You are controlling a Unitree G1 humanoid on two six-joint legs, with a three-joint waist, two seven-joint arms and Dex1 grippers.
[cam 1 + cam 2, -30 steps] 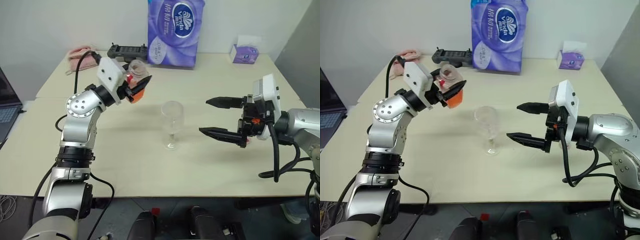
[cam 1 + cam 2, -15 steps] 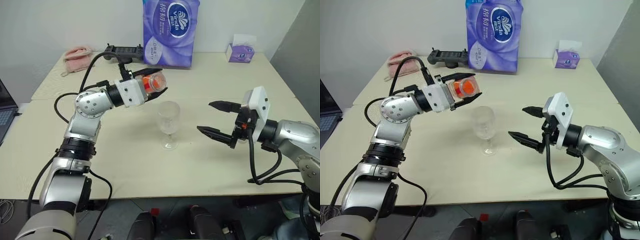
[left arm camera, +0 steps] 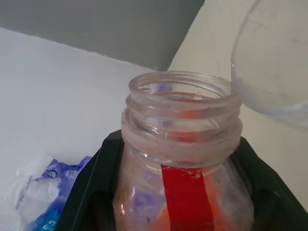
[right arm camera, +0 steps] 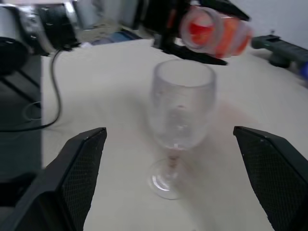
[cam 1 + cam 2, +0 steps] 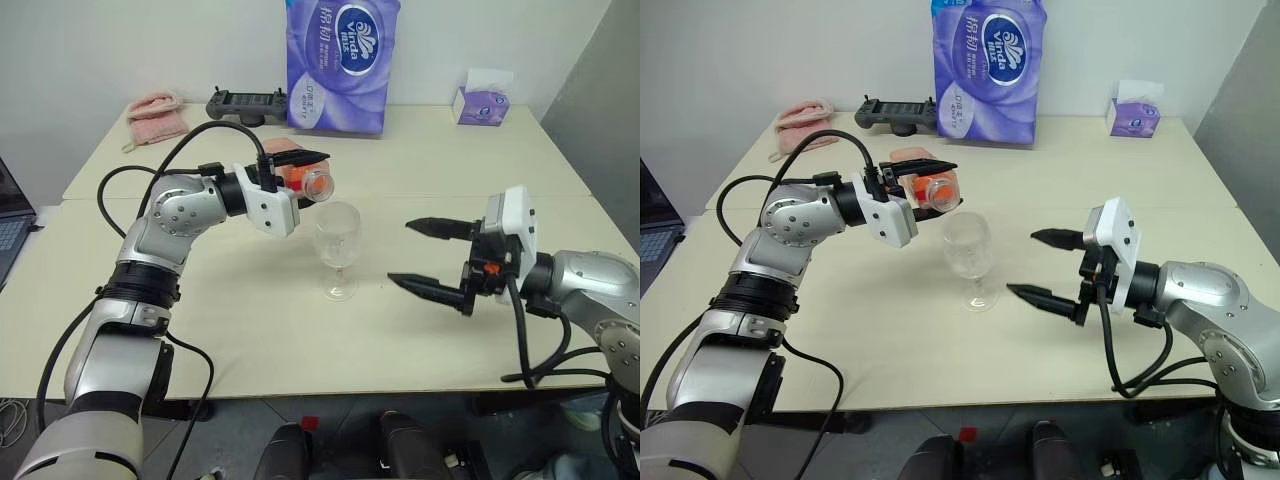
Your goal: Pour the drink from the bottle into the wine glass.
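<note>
Purple tissue pack (image 5: 341, 62) at table's (image 5: 250, 320) far edge, black controller (image 5: 245, 103), pink cloth (image 5: 155, 108), small tissue box (image 5: 484, 100)

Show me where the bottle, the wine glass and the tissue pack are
bottle (image 5: 936, 190), right eye view, on its orange-filled body between the left gripper's fingers.
wine glass (image 5: 338, 232), left eye view, on its bowl.
tissue pack (image 5: 343, 62), left eye view, on its purple front.
</note>
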